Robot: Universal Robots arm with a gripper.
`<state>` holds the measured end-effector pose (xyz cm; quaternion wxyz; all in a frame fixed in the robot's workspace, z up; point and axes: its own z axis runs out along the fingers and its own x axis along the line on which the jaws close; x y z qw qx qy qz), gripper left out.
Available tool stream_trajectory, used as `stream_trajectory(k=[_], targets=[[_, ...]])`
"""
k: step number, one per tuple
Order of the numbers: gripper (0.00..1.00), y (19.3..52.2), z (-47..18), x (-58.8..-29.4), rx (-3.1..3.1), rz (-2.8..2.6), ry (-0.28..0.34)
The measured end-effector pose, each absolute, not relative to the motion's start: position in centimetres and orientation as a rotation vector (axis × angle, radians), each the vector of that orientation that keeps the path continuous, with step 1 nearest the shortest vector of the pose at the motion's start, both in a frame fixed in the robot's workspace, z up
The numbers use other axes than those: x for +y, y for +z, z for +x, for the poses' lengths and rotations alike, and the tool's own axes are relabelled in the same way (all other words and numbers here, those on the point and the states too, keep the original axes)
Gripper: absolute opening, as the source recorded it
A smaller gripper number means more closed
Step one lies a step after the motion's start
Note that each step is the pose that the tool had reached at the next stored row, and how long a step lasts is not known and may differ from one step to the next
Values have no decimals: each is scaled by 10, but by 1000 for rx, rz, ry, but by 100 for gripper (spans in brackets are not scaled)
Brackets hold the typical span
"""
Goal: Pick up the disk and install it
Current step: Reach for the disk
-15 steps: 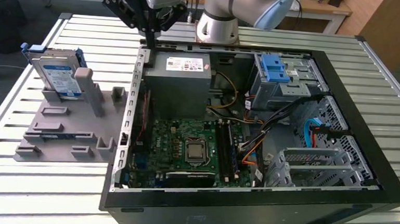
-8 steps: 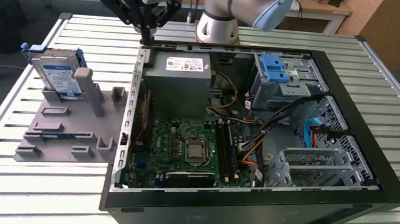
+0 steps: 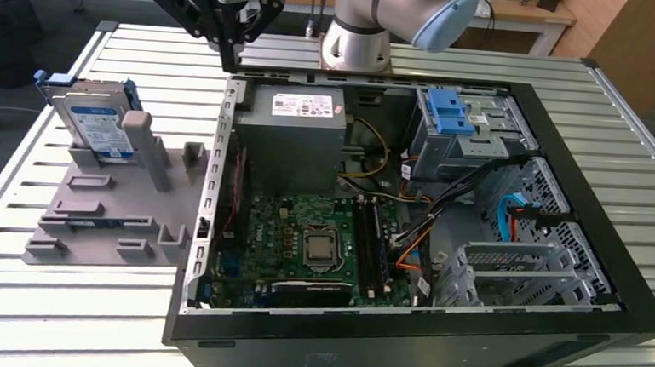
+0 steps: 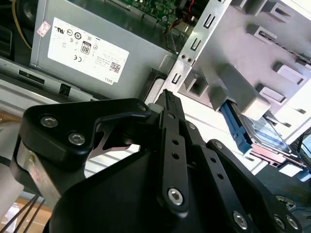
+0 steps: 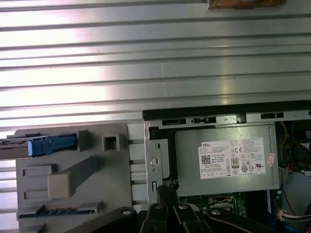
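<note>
The disk is a silver drive with a white-and-blue label and a blue frame. It stands on edge in a grey holder at the exterior view's left, beside the open computer case. My gripper hangs shut with nothing in it above the case's far corner, by the grey power supply. It is apart from the disk, toward the exterior view's right. In the second wrist view the closed gripper points at the case's metal edge, with the holder and the disk off to the right. The first wrist view has the gripper near the case edge and the disk edge-on.
The case lies open on a slatted metal table, with motherboard, cables and a drive bay with a blue latch at the far right. The arm's base stands behind the case. Bare table surrounds the holder.
</note>
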<state>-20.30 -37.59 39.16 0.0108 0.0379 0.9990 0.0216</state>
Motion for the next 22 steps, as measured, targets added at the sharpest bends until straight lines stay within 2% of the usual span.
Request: stream_trajectory(k=[22], targets=[[11,391,-228,-372,3118,118,67]])
